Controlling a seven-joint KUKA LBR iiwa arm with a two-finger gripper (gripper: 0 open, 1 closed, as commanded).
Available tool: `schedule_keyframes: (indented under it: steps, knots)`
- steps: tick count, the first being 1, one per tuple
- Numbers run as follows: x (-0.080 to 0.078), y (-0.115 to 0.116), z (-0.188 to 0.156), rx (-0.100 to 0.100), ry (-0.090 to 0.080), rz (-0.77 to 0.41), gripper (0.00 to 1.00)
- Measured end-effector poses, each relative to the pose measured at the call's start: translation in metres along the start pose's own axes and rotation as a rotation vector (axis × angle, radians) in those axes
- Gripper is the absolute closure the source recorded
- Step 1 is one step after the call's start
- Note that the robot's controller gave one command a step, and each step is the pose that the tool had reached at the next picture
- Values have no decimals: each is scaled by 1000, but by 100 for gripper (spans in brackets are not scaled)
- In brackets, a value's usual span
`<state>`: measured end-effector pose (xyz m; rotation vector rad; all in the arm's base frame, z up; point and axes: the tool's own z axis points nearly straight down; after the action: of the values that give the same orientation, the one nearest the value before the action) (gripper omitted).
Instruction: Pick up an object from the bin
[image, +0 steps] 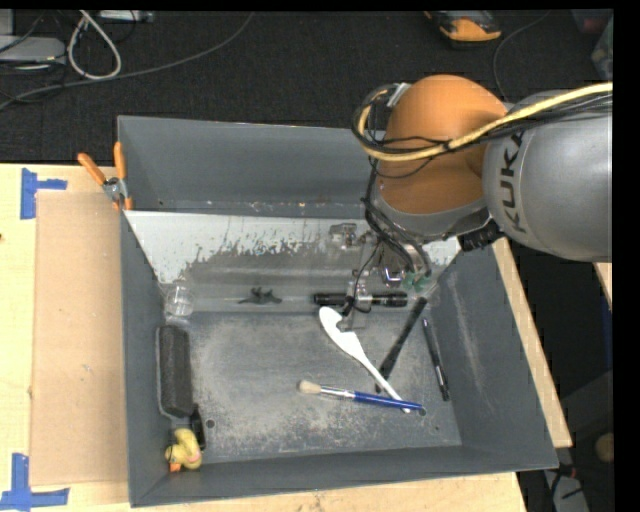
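Observation:
My gripper (381, 292) hangs low at the back of the bin, right of the middle, under the orange wrist cover. It looks open, with nothing seen held. One fingertip (350, 308) stands at the broad end of a white plastic spoon (352, 345) that lies slanted toward the front right. A black marker (335, 298) lies crosswise just under the gripper, along the foot of the back wall. Two thin black pens (400, 342) (435, 362) lie slanted just right of the spoon.
A blue-handled brush (362, 397) lies in front of the spoon. A long black bar (175, 370), a yellow duck (183, 450) and a clear piece (178, 300) sit along the left wall. A small black bit (262, 295) lies at the back.

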<state>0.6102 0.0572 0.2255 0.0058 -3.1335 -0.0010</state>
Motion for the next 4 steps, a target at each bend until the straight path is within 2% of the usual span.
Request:
schedule_keyframes:
  steps: [1, 2, 3, 4]
  knots:
    - [-1, 0, -5, -1, -8, 1, 0]
    - [35, -31, 70, 0, -8, -108, 0]
    - [92, -47, 66, -1, -13, -95, 0]
    - [129, -46, 103, 0, -5, -176, 0]
